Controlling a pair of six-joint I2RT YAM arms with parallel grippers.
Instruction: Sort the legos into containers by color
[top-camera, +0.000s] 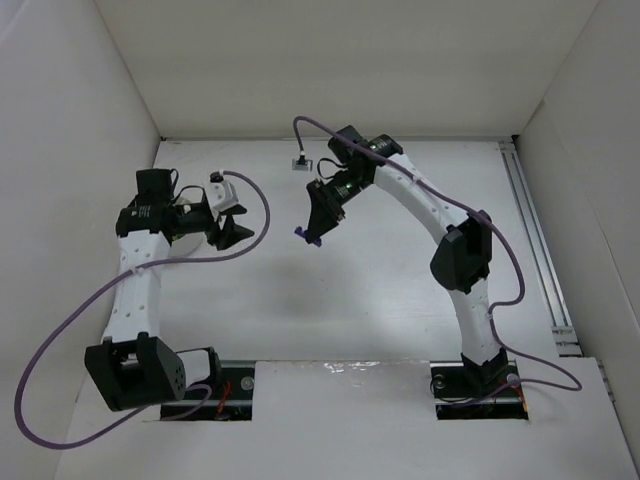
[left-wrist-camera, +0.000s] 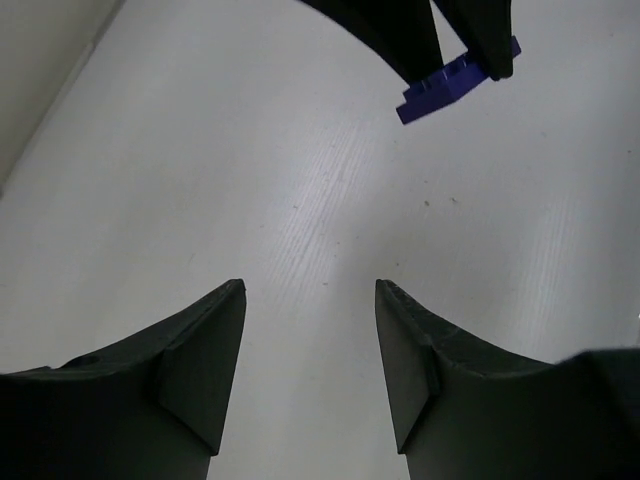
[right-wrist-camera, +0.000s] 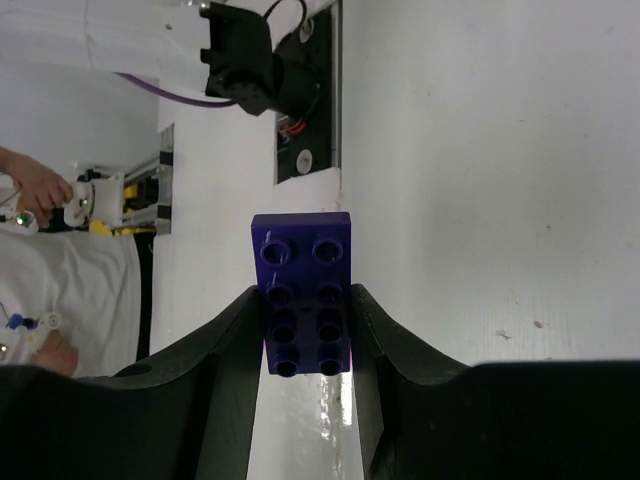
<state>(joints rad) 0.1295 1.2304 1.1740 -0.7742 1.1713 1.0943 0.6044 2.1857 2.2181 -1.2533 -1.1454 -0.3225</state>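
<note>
On the left side of the bench (top-camera: 330, 300), the left gripper (left-wrist-camera: 310, 290) hangs about half open with nothing between its jaws. Ahead of it and to its right, the purple-blue lego (right-wrist-camera: 301, 250) is in the air over the bench's middle. The right gripper (right-wrist-camera: 305, 295) pinches its long sides, and its long axis pokes out past the fingertips. The right arm has this one.
</note>
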